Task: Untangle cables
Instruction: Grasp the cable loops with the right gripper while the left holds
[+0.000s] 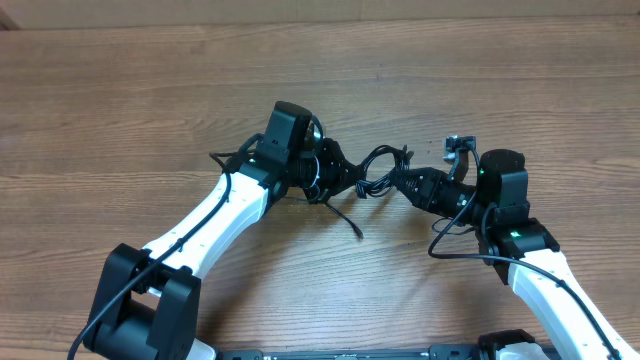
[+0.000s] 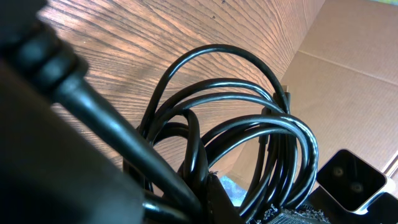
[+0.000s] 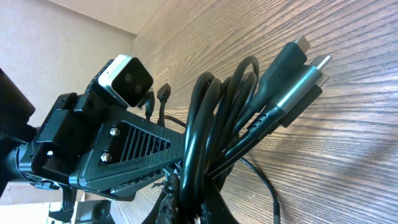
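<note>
Your left tool (image 1: 338,172) and your right tool (image 1: 410,183) meet at the middle of the table (image 1: 150,90), each clamped narrow on the bunched cables (image 1: 378,165) strung between them. In your right wrist view the looped cords end in plugs (image 3: 308,56). One loose end (image 1: 350,222) trails toward the arm bases

Overhead: even soft light, no glare, worktop (image 1: 150,90) grain sharp, only faint shadows by the cables (image 1: 378,165). Left wrist: long white highlight streaks on the cables, dark mass at lower left badly blurred, wood behind bright and slightly soft. Right wrist: plugs (image 3: 308,59) crisp with metallic sheen, bottom edge out of focus
</note>
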Controlling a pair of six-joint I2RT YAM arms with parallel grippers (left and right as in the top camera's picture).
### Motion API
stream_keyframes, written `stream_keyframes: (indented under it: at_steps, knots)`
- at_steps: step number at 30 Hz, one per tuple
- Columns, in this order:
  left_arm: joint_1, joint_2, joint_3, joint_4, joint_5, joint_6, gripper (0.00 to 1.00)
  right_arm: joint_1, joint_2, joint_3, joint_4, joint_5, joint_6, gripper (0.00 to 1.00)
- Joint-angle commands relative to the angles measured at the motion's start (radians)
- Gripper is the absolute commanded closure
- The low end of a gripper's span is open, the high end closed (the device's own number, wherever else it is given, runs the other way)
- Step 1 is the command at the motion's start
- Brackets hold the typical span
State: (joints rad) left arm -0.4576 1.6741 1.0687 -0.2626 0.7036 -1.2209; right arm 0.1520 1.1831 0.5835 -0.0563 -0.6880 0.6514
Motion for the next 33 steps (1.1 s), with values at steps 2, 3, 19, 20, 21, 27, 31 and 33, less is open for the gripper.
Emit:
stream_keyframes:
  at_steps: [2, 3, 19, 20, 21, 27, 31, 33]
  knots:
    - [-0.001, 0.001, 0.027, 0.009, 0.048, 0.021, 0.96, 0.005, 0.001, 0.019, -0.001, 0.000, 0.003, 0.96]
    - [-0.001, 0.001, 0.027, 0.009, 0.048, 0.021, 0.96, 0.005, 0.001, 0.019, -0.001, 0.000, 0.003, 0.96]
    - [-0.001, 0.001, 0.027, 0.009, 0.046, 0.021, 0.96, 0.005, 0.001, 0.018, -0.002, 0.008, 0.003, 0.96]
    - [-0.001, 0.001, 0.027, 0.010, 0.046, 0.021, 0.96, 0.005, 0.001, 0.018, -0.002, 0.008, -0.003, 0.96]
    - [-0.001, 0.001, 0.027, 0.010, 0.046, 0.021, 0.96, 0.005, 0.001, 0.018, -0.003, 0.008, -0.018, 0.96]
    - [-0.001, 0.001, 0.027, 0.009, 0.048, 0.022, 0.96, 0.005, 0.001, 0.018, -0.059, 0.092, -0.042, 0.96]
    - [-0.001, 0.001, 0.027, 0.010, 0.045, 0.021, 0.96, 0.005, 0.001, 0.018, -0.066, 0.111, -0.042, 0.96]
    - [-0.001, 0.001, 0.027, 0.010, 0.040, 0.022, 0.96, 0.005, 0.001, 0.018, -0.066, 0.112, -0.042, 0.96]
